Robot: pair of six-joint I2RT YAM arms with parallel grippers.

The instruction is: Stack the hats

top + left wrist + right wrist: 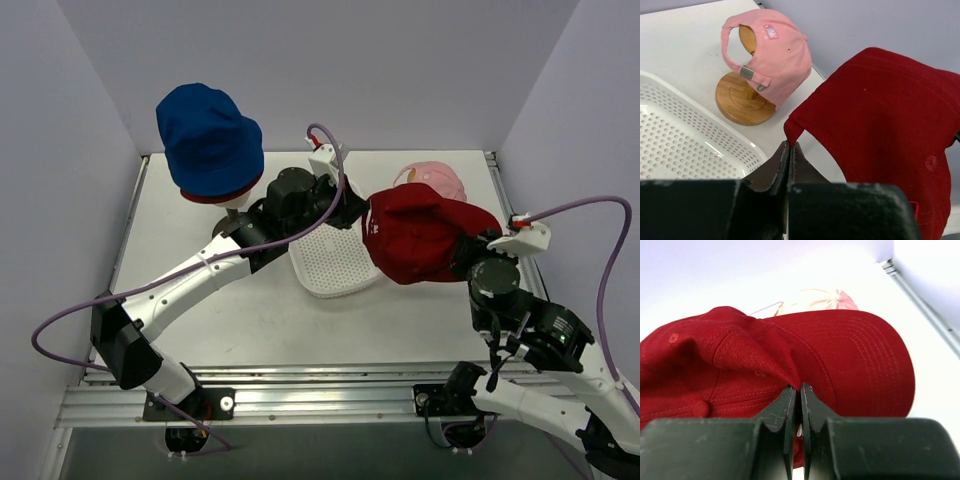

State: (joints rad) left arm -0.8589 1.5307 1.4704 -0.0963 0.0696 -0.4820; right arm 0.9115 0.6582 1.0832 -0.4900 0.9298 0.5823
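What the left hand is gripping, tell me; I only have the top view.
Observer: In the left wrist view, the left hand is shut on a corner of the red cap.
Operator: Report the right hand too.
Observer: In the right wrist view, the right hand is shut on the red cap's fabric beside the brim.
Operator: Describe what the pink cap sits on.
Observer: The pink cap sits on a round wooden stand.
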